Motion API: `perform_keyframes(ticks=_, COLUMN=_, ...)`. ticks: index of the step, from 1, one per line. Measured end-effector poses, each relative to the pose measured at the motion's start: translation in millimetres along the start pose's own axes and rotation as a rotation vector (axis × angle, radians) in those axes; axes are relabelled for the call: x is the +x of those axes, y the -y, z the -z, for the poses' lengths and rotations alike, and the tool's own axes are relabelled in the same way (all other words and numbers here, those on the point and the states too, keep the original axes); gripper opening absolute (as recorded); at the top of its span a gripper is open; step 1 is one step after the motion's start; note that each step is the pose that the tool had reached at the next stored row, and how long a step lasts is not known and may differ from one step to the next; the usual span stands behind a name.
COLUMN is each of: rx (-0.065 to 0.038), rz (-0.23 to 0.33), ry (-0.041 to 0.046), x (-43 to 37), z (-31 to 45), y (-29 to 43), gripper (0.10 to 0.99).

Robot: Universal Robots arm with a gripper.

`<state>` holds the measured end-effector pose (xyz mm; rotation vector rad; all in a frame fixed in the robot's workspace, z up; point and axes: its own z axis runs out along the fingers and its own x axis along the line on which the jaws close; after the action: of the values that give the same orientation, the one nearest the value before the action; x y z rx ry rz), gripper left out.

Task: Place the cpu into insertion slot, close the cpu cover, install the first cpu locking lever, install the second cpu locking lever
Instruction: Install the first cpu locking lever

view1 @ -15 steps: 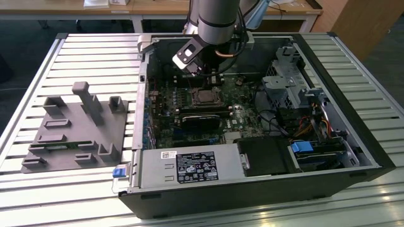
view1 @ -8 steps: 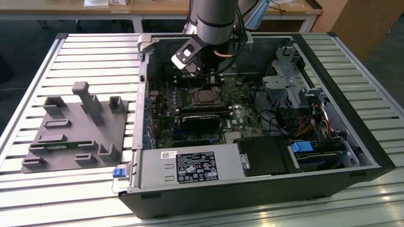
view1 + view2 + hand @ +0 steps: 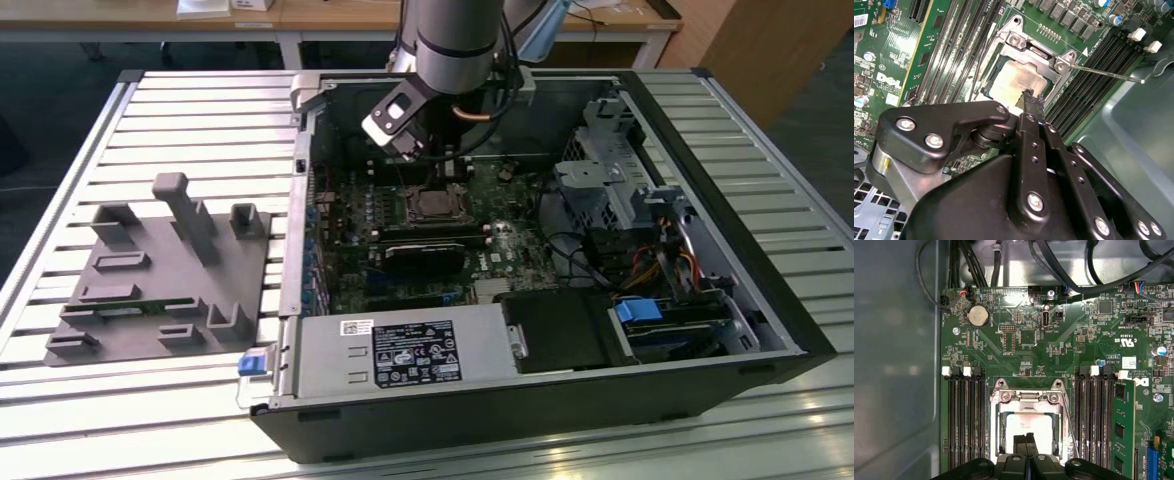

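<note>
The cpu (image 3: 1030,426) lies flat in the insertion slot on the green motherboard (image 3: 1019,340), its pale metal face (image 3: 1016,80) turned up. The silver cpu cover (image 3: 1029,396) lies down around it as a frame (image 3: 1036,47). A thin metal locking lever (image 3: 1106,73) sticks out sideways from the socket corner, and a second locking lever runs along the socket's other side. My gripper (image 3: 1026,441) is shut, its fingertips together just above the chip's face with nothing between them. In the exterior view the gripper (image 3: 430,176) hangs over the socket (image 3: 435,205) inside the open case.
Rows of memory slots (image 3: 964,420) flank the socket, with a green memory stick (image 3: 1121,425) on one side. A black card (image 3: 424,255), the grey power supply (image 3: 387,355), a drive cage (image 3: 614,170) and cables crowd the case. A grey fixture (image 3: 160,270) sits at the exterior view's left.
</note>
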<state>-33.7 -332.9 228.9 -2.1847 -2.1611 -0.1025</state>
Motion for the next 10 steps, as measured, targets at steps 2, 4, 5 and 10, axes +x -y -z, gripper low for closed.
perform_keyframes(ticks=2, rx=0.0, rz=0.0, ry=0.0, x=0.1, z=0.8, y=0.0, gripper=0.106)
perform_keyframes(ticks=4, rx=0.0, rz=0.0, ry=-0.0001, x=0.2, z=1.8, y=0.0, gripper=0.106)
perform_keyframes(ticks=5, rx=0.0, rz=0.0, ry=0.0, x=0.2, z=2.2, y=0.0, gripper=0.106)
perform_keyframes(ticks=10, rx=0.0, rz=0.0, ry=-0.0001, x=0.5, z=5.2, y=0.0, gripper=0.106)
